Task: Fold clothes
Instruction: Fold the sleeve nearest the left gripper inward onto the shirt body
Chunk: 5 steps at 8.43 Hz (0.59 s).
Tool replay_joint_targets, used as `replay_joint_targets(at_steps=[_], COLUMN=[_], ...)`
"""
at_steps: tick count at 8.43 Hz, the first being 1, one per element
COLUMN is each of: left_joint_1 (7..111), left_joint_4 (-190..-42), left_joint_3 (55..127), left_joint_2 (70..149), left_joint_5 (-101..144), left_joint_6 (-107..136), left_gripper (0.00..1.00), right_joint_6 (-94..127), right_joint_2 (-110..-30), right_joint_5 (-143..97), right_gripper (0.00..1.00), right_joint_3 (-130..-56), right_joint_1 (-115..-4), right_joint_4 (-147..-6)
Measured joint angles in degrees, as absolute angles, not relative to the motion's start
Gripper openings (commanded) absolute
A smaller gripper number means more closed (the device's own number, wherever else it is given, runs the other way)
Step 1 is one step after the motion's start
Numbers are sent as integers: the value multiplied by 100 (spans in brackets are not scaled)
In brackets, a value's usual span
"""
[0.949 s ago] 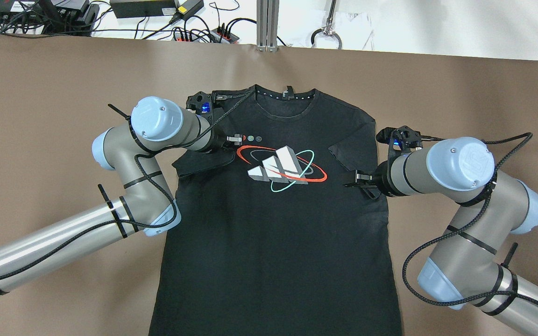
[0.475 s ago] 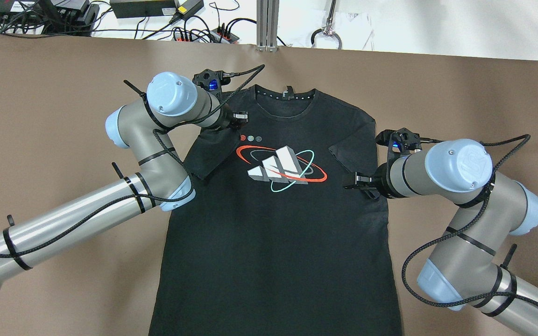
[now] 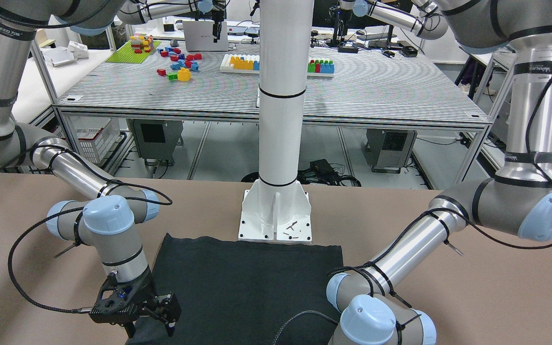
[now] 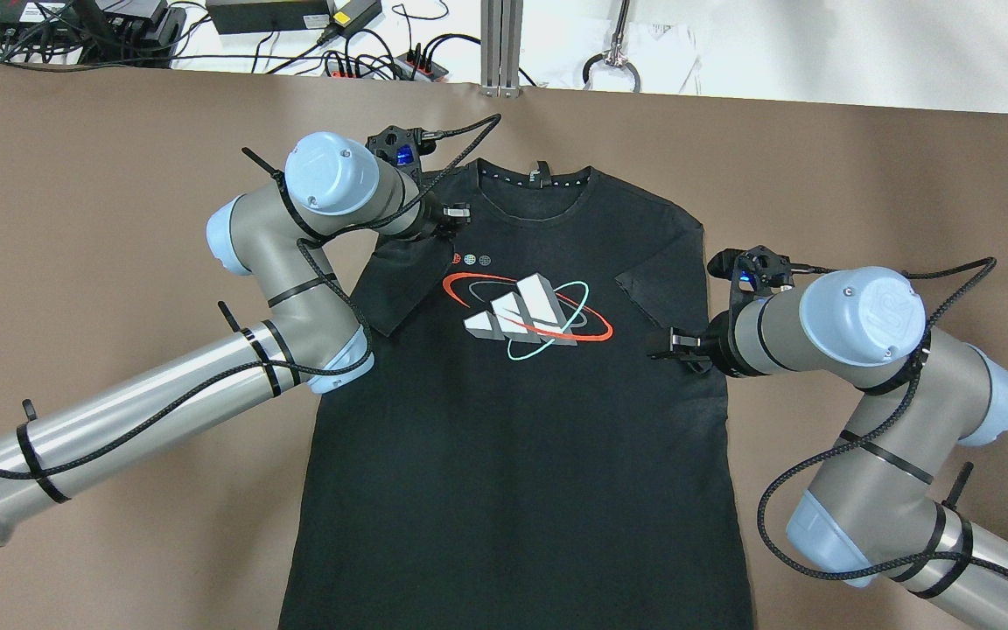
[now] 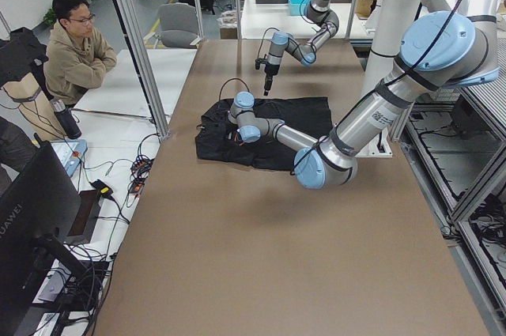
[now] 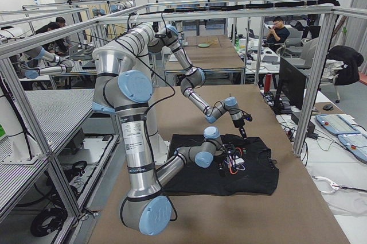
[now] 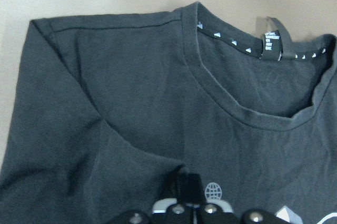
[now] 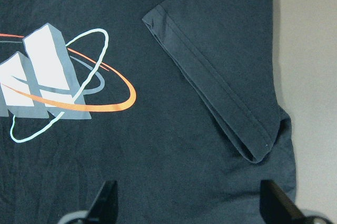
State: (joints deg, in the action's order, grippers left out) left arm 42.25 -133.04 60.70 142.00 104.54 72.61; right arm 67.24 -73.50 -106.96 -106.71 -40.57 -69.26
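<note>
A black T-shirt (image 4: 513, 437) with a white, red and teal chest logo (image 4: 526, 317) lies flat on the brown table, collar at the far side. Both sleeves are folded inward, the left one (image 4: 399, 289) and the right one (image 4: 657, 280). My left gripper (image 4: 458, 213) is shut on the left sleeve's edge, hovering over the left shoulder near the collar (image 7: 231, 108); its fingertips (image 7: 187, 184) show together in the left wrist view. My right gripper (image 4: 654, 343) is open and empty, just above the shirt below the folded right sleeve (image 8: 226, 76).
The white pillar's base (image 3: 276, 215) stands at the shirt's hem edge. Cables and power strips (image 4: 364, 52) lie beyond the table's far edge. Bare brown table (image 4: 75, 175) lies on both sides. A seated person (image 5: 75, 51) watches from beyond the table.
My left gripper moved from over the chest up toward the collar, drawing the held left sleeve along over the shirt. The right gripper barely moved.
</note>
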Motion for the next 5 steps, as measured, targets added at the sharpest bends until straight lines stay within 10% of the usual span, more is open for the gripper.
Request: replay_joint_targets(at_steps=[1,2,3,5], left_joint_1=[4156,4052,3917,3723], left_joint_4=[-13320,-13327,-13322,-13293], left_joint_3=[6082,6096,6157,6266], left_joint_2=[14208,14228,14252,14268], left_joint_5=[10438,10424,10393,10153], left_joint_6=[7402,7597,7790,8005], left_gripper=[0,35,99,100], right_joint_6=[6724,6724,6727,6733], right_joint_2=[-7373,-7385,-7393,-7398], right_joint_5=[-10699,-10699,-10698,-10694], right_gripper=[95,95,95,95], right_joint_3=[-10682,-10690,-10693,-10690], right_joint_1=[-4055,-4053,-4048,-4050], right_joint_4=[-6917,-6912,-6910,-6908])
